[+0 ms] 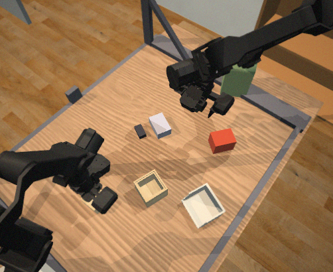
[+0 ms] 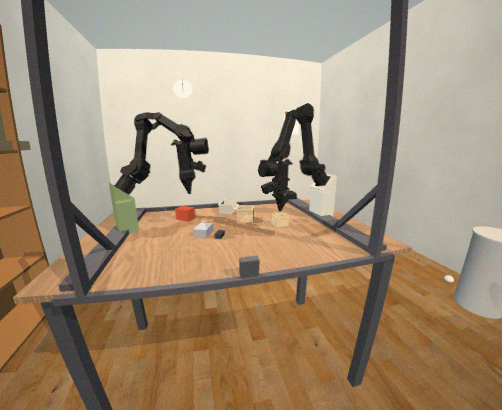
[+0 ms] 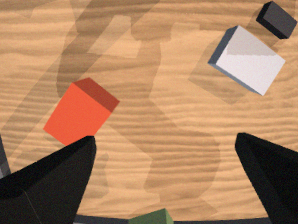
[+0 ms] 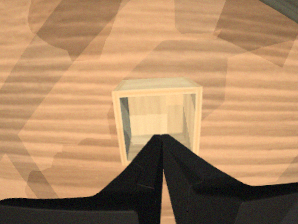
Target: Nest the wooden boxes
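Note:
Three open boxes stand open side up on the table. The large white box (image 1: 203,205) is at the near right. The medium tan box (image 1: 150,187) stands to its left. The small tan box (image 4: 158,125) is further left, mostly hidden in the top view under my right gripper (image 1: 99,199). The right gripper (image 4: 160,141) is shut with nothing between the fingers, its tip just above the small box's opening. My left gripper (image 1: 208,107) is open and empty, hovering high above the far side of the table, between the red block and the white block.
A red block (image 1: 221,140), a white-lavender block (image 1: 160,125) and a small black block (image 1: 140,131) lie mid-table. A green block (image 1: 238,79) stands on the far frame rail. Grey frame rails edge the table.

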Motion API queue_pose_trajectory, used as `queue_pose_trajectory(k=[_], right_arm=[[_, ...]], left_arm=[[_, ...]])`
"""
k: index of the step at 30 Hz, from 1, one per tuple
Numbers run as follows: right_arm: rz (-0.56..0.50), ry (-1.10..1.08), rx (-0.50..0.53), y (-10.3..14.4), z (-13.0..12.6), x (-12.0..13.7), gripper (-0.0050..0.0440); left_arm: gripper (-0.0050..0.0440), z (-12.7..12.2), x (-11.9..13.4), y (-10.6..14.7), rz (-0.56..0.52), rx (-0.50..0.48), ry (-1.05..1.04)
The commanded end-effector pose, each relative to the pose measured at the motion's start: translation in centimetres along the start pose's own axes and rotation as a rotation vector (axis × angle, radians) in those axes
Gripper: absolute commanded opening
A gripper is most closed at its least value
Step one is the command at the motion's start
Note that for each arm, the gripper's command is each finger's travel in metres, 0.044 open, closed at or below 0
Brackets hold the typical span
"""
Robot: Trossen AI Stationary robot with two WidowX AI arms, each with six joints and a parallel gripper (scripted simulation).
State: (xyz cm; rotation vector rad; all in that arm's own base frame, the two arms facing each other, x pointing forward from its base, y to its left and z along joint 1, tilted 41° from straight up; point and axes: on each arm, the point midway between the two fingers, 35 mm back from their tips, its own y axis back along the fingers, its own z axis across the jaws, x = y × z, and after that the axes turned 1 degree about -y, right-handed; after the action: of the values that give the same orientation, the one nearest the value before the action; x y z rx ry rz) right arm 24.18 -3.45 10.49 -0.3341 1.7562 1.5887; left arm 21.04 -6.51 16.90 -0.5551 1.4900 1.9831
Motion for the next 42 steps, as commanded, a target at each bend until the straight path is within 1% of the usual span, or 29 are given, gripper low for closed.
queue_pose_trajectory(k=[1, 3, 16, 17, 26, 27, 42], right_arm=[[0.011, 0.004, -0.002, -2.0, 0.0, 0.2, -0.005], [0.012, 0.004, -0.002, -2.5, 0.0, 0.3, -0.005], [0.011, 0.003, -0.002, -3.5, 0.0, 0.3, -0.005], [0.009, 0.002, -0.004, -3.5, 0.0, 0.2, 0.0024], [-0.004, 0.0, -0.004, -3.3, 0.1, -0.2, 0.024], [-0.004, 0.0, -0.004, -3.3, 0.1, -0.2, 0.0251], [-0.008, -0.001, -0.006, -3.0, 0.2, -0.4, 0.0251]], left_arm=[[0.04, 0.0, -0.3, 0.3, -0.01, 0.004, 0.009], [0.04, 0.0, -0.3, 0.3, -0.01, 0.004, 0.009], [0.04, 0.0, -0.3, 0.3, -0.01, 0.004, 0.009], [0.04, 0.0, -0.3, 0.3, -0.01, 0.004, 0.009], [0.04, 0.0, -0.3, 0.3, -0.01, 0.004, 0.009], [0.04, 0.0, -0.3, 0.3, -0.01, 0.004, 0.009], [0.04, 0.0, -0.3, 0.3, -0.01, 0.004, 0.009]])
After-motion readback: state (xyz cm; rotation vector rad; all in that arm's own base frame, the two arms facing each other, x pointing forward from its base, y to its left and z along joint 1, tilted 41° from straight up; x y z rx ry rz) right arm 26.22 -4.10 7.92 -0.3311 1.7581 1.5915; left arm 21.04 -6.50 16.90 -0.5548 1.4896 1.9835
